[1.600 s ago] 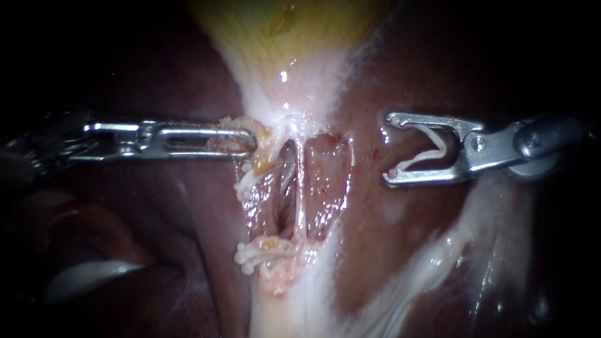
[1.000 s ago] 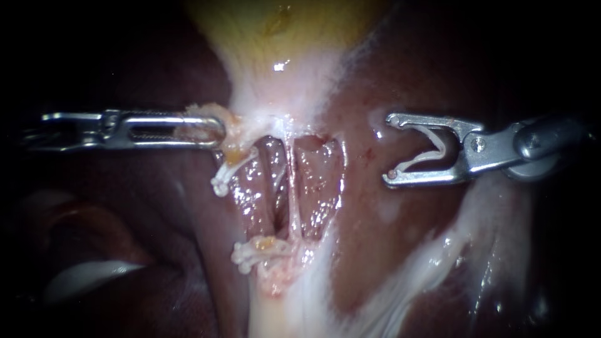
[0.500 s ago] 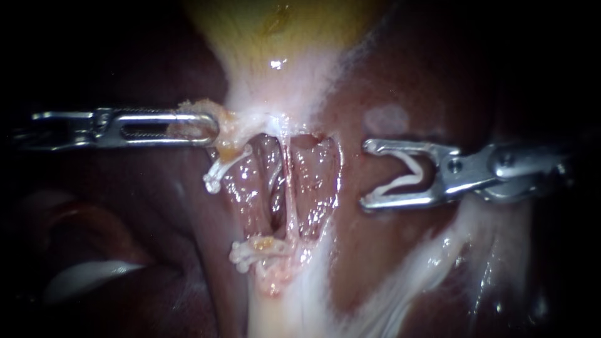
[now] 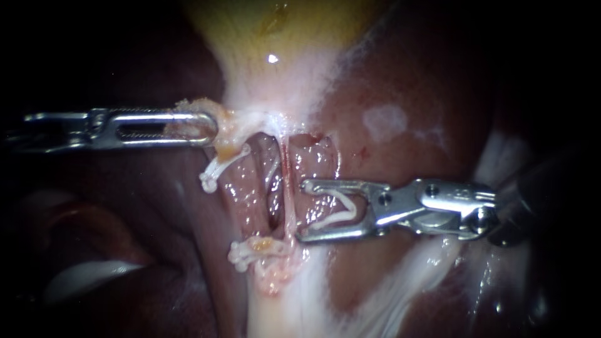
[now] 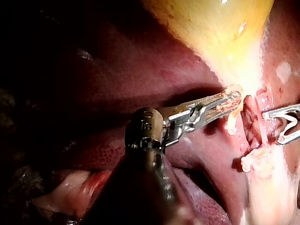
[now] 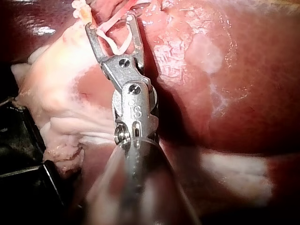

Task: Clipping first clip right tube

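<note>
I am logging the liver (image 4: 400,94) as lying broad and dark red around the field, with the yellow gallbladder (image 4: 275,37) tapering down into it. My left instrument (image 4: 210,128) is clamping pale tissue (image 4: 230,122) at the gallbladder's neck, its jaws together on it. My right instrument (image 4: 302,211) is standing with its jaws wide apart and a loaded clip (image 4: 335,209) seated between them, one leg against each jaw. The right tube (image 4: 288,188) is running as a thin pale strand down the opened window (image 4: 316,163), just beside those jaw tips, and I cannot tell whether they are touching it. I am judging the tube soft, wet, slippery and easily torn, so the hold belongs on its bare mid-span, square across, with the strand fully inside the clip. An upper clip (image 4: 216,169) and a lower clip (image 4: 250,251) are sitting at the window's far edge.
</note>
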Robot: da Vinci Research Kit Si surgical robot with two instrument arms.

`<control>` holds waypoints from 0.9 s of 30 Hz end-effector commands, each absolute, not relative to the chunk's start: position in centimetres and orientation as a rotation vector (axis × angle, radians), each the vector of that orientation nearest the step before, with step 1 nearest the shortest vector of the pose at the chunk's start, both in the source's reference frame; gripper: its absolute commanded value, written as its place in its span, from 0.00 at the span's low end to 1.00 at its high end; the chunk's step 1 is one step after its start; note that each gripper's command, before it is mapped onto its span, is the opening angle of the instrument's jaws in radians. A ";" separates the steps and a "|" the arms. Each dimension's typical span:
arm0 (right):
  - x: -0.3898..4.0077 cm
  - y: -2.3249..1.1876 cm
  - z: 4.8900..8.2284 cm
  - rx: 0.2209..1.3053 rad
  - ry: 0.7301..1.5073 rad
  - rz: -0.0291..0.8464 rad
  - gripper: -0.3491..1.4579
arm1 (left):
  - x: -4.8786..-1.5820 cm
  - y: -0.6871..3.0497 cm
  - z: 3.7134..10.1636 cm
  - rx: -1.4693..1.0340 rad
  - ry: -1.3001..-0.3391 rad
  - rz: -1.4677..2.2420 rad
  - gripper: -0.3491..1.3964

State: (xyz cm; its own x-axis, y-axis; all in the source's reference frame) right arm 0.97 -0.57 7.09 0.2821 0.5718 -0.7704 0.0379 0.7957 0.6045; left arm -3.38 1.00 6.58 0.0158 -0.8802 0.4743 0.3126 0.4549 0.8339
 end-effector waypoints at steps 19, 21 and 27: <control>1.38 -0.58 7.23 0.765 1.376 0.474 0.46 | -3.40 0.99 6.53 0.597 -1.215 -1.019 0.00; 1.40 -0.60 7.20 0.791 1.390 0.474 0.45 | -3.40 0.99 6.54 0.597 -1.215 -1.019 0.00; 1.42 -0.68 7.12 0.874 1.405 0.477 0.43 | -3.39 0.99 6.54 0.598 -1.215 -1.019 0.00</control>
